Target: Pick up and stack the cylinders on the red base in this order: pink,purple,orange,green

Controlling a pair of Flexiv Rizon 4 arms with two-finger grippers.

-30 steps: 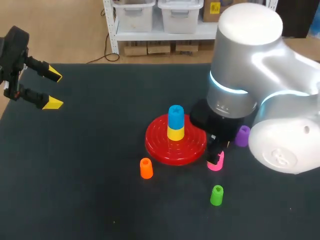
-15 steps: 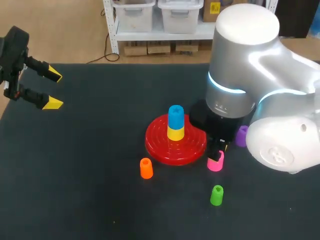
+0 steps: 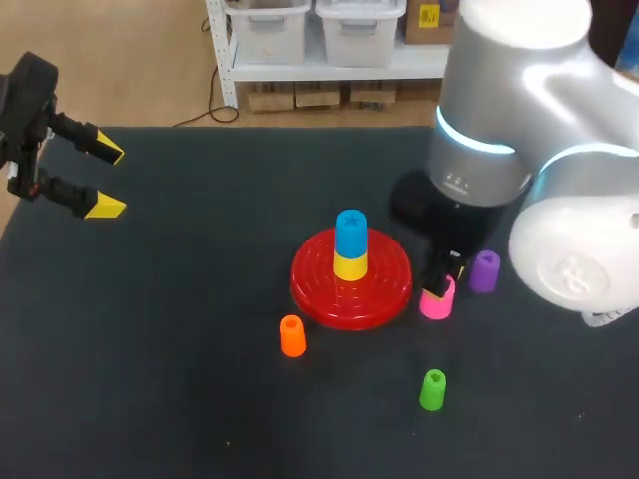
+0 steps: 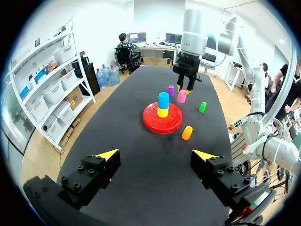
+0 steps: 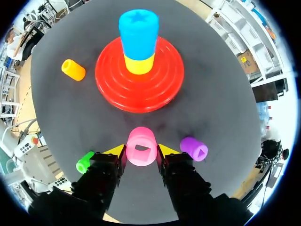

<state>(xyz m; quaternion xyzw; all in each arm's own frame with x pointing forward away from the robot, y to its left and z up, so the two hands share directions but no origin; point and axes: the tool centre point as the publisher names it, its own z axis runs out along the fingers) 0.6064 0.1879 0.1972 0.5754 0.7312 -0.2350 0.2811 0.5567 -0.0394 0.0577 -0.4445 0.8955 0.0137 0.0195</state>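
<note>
My right gripper (image 5: 141, 151) is shut on the pink cylinder (image 5: 141, 146), its yellow tips pressing both sides; the cylinder (image 3: 437, 299) hangs just right of the red base (image 3: 319, 289), lifted off the table. On the base (image 5: 141, 87) stand a yellow cylinder (image 3: 350, 266) and a blue one (image 3: 350, 234) on top. The purple cylinder (image 3: 485, 270) stands right of the pink one. The orange cylinder (image 3: 292, 336) and the green cylinder (image 3: 432, 389) stand in front of the base. My left gripper (image 3: 98, 178) is open at the table's far left, holding nothing.
The dark table (image 3: 180, 379) has free room on its whole left half and along its front edge. In the left wrist view my left gripper (image 4: 155, 157) faces the base (image 4: 162, 121) from far away, with bare table between.
My right gripper closed on the pink cylinder, then rose with it and shifted slightly back and right. The left arm has not moved.
</note>
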